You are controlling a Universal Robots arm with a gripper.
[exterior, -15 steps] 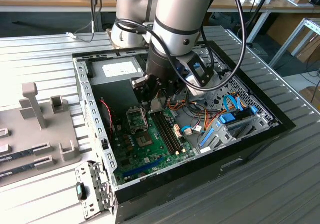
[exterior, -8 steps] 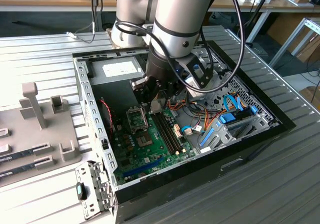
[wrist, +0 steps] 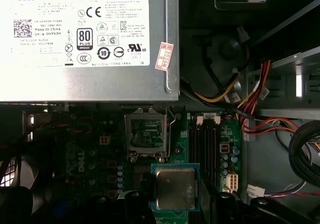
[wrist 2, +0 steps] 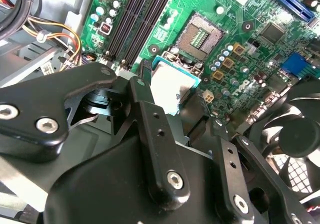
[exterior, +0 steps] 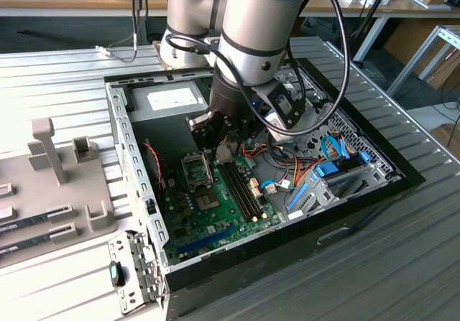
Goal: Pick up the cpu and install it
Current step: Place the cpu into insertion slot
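At the exterior view's left edge of the ribbed grey metal table [exterior: 402, 263] sits a light grey moulded holder tray [exterior: 86, 217] with long dark memory sticks [exterior: 36, 222] in its slots. Toward the table's middle stands an open black desktop computer case [exterior: 359, 217]. A green motherboard [exterior: 215, 220] lies flat on its floor and a silver-grey power-supply box [exterior: 172, 104] sits along its far edge. A silver and black robot arm [exterior: 259, 19] reaches down into the case.

In both wrist views its black two-finger gripper [wrist 2: 177, 91] has its fingers [wrist 2: 150, 124] drawn narrow, pinching opposite edges of the cpu [wrist: 175, 186], a flat square chip with a silvery top and a thin green rim. The cpu hangs above the motherboard, just beside the empty metal-framed square socket [wrist: 146, 134] and not in it. Blue and orange cables [exterior: 330, 152] lie along the case's edge at the exterior view's right.
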